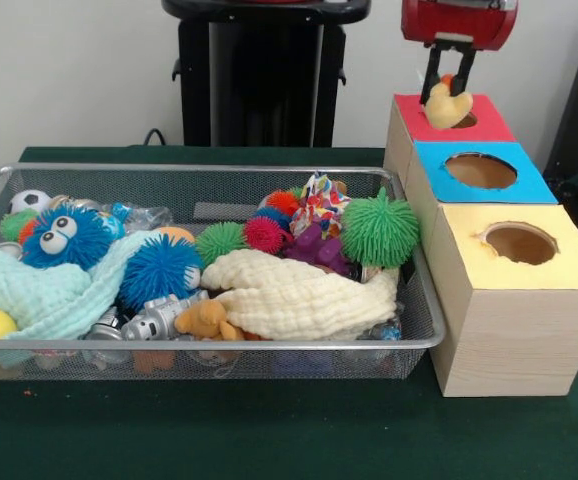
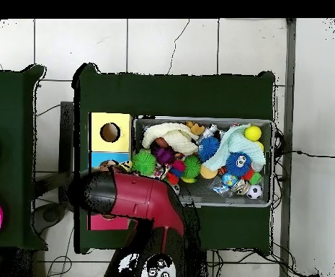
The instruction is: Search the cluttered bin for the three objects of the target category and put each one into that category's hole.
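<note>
My gripper (image 1: 449, 82) hangs over the red-topped box (image 1: 489, 125) and is shut on the pale cream-yellow plush toy (image 1: 447, 106). The toy hangs just above the red top, at the left edge of its round hole (image 1: 466, 120), which it partly hides. The tan-orange plush toy (image 1: 207, 320) lies at the front of the wire mesh bin (image 1: 269, 345), against a cream cloth; it also shows in the overhead view (image 2: 195, 128). I cannot see the striped orange plush. In the overhead view my arm (image 2: 137, 198) covers the gripper and most of the red box.
The blue-topped box (image 1: 481, 172) and the yellow-topped box (image 1: 519, 245) stand in a row in front of the red one, right of the bin. The bin holds spiky balls (image 1: 379, 228), silver toy robots (image 1: 154, 322), a cream cloth (image 1: 299, 295) and a mint cloth (image 1: 39, 295).
</note>
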`<state>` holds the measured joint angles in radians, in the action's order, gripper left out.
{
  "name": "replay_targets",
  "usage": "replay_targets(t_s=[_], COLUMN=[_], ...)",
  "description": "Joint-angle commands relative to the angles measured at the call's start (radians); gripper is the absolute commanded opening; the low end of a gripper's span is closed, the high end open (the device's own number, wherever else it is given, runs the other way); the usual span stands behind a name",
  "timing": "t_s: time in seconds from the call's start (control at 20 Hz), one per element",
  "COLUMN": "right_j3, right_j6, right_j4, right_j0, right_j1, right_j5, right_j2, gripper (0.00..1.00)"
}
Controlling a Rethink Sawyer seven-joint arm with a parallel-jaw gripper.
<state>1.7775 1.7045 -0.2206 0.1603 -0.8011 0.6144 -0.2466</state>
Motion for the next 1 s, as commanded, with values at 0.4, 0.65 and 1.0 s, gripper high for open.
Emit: replay_targets(t_s=[0.4,0.65,1.0], right_j3=[0.229,0.272,0.323], right_j6=[0.319,0.31,0.313], right_j4=[-0.166,-0.195,-0.251], right_j0=[0.03,0.041,0.052], right_j1=[0.003,0.035,0.08], right_j5=[-0.017,-0.084,-0.135], right_j2=[0.043,0.053,0.087], gripper=[0.0,0.0,0.0])
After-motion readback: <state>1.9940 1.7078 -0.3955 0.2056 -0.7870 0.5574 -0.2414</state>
